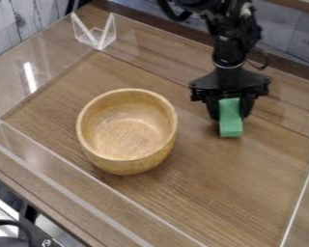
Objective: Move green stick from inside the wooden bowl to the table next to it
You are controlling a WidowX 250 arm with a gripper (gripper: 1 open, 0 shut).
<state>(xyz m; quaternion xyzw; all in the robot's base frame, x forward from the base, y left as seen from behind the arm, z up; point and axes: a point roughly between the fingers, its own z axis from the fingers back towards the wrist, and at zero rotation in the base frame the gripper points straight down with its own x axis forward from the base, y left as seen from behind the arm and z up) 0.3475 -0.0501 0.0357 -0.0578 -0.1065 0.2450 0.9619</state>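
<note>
Your claw (231, 108) sits right of centre in the frame, pointing steeply down and pinching the green stick (232, 120) by its upper end, so the block hangs below the fingers with its lower end at or just above the worktop (183, 198). You cannot tell from this view whether it touches yet. The wooden bowl (126, 129) stands empty at centre left, apart from the stick, with a strip of bare wood grain between them.

The stick is already out of the bowl, so what remains, by the look of it, is the set-down. Ease the claw straight down until the stick's lower end meets the surface, then spread the fingers slowly so the block settles flat rather than tipping or bouncing away. Keep it on this side of the bowl, near its rim, but not against it. Lift straight up afterwards so the fingers do not drag the stick along. Mind the clear acrylic wall (303, 198) at lower right.
</note>
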